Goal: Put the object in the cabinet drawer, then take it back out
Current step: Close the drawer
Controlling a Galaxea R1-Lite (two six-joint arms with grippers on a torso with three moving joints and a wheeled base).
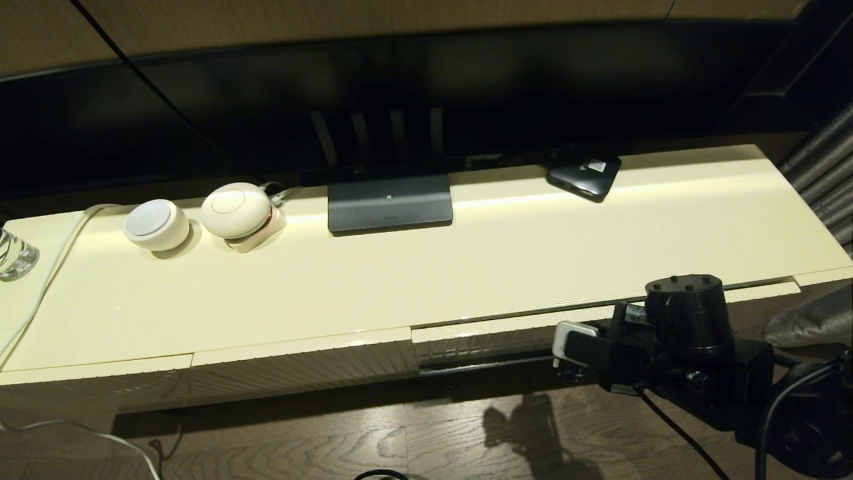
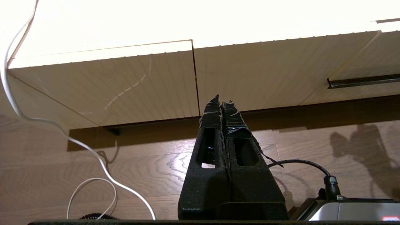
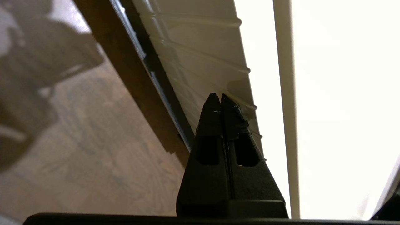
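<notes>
The black umbrella shows in no view. The cabinet drawer (image 1: 480,345) is the ribbed cream front at the cabinet's right half, with a long dark bar handle (image 1: 490,365) along its lower edge. My right arm (image 1: 686,320) reaches in at that front from the right. In the right wrist view my right gripper (image 3: 217,96) is shut and empty, its tips at the ribbed drawer front (image 3: 200,56), just beside the bar handle (image 3: 150,62). My left gripper (image 2: 221,100) is shut and empty, high and well back from the left panels, with the drawer's handle (image 2: 362,82) off to one side.
On the cabinet top (image 1: 466,267) stand a small flat black box with a white label (image 1: 585,175), a dark flat device (image 1: 390,203), two white round devices (image 1: 156,225) (image 1: 234,210) and a glass (image 1: 13,253). A white cable (image 2: 62,131) trails over the wood floor. Grey fabric (image 1: 810,320) lies far right.
</notes>
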